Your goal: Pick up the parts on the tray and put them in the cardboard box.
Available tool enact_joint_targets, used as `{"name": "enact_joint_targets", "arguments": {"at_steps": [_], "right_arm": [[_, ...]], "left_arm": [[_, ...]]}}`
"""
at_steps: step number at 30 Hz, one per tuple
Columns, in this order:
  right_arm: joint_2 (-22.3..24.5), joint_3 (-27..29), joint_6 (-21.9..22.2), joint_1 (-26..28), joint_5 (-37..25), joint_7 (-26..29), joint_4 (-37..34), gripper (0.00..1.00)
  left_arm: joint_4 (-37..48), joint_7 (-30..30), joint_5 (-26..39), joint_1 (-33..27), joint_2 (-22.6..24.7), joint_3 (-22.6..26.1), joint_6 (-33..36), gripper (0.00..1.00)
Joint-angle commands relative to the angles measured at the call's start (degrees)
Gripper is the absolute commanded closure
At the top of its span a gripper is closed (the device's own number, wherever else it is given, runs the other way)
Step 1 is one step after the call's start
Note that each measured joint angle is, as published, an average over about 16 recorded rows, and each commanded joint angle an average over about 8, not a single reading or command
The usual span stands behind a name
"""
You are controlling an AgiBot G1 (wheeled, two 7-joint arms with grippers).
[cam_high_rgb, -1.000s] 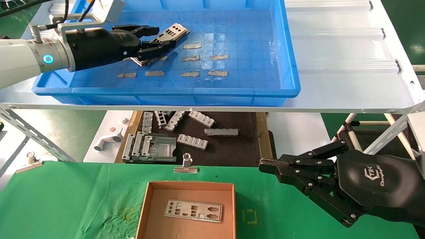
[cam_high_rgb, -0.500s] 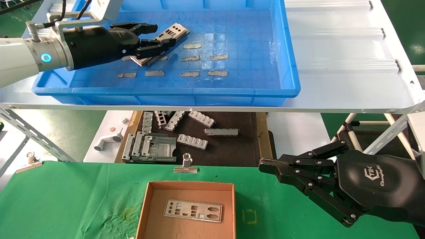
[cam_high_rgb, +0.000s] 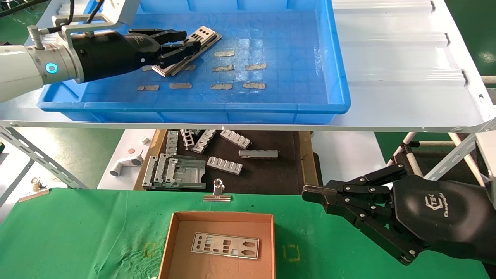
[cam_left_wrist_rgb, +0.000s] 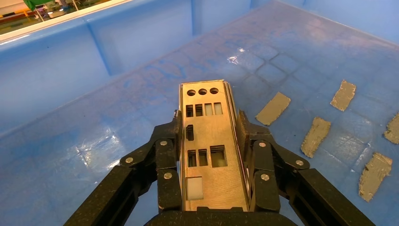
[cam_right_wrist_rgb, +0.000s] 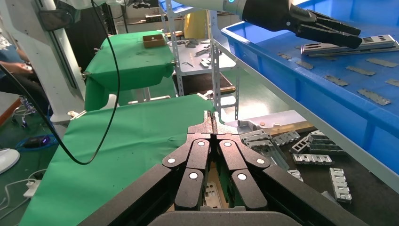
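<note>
Green cloth covers your table [cam_high_rgb: 77, 232], with a white ridged shelf panel [cam_high_rgb: 399, 58] raised beyond it that carries the large shallow bright-blue plastic tray [cam_high_rgb: 333, 58]. Your left arm reaches in over the tray's left side, stretched almost level, and its black left hand [cam_high_rgb: 186, 43] lies low over the grid floor. In the left wrist view you see its fingers [cam_left_wrist_rgb: 165, 157] pressed against both long edges of the top thin silver punched metal plate [cam_left_wrist_rgb: 209, 146], pinching it across its width. That plate sits on a small stack at the tray's far left; its long axis runs diagonally, in line with the hand, the end with three round holes pointing away from the wrist toward the tray's far side. Tan tape patches [cam_high_rgb: 255, 66] dot the floor to its right.

Your right arm is parked low at the table's right edge, its black right hand [cam_high_rgb: 310, 192] pointing left with the fingers pressed together and holding nothing.

Near you, the small shallow brown cardboard box [cam_high_rgb: 170, 240] rests on the cloth with a second punched silver plate [cam_high_rgb: 226, 245] flat inside, long axis running left to right.
</note>
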Motion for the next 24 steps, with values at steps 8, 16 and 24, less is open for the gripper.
{"name": "enact_joint_targets", "arguments": {"at_steps": [8,16,24], "right_arm": [[0.00,0.00,0.00,0.00,0.00,0.00,0.00,1.00],[0.00,0.00,0.00,0.00,0.00,0.00,0.00,1.00],[0.00,0.00,0.00,0.00,0.00,0.00,0.00,1.00]], "left_arm": [[-0.04,-0.20,-0.21,0.09,-0.05,-0.16,0.34,1.00],[-0.19,-0.31,-0.47,-0.05,-0.13,-0.34,0.63,1.00],[-0.72,-0.05,-1.01,-0.90,-0.65,-0.72,1.73,1.00]]}}
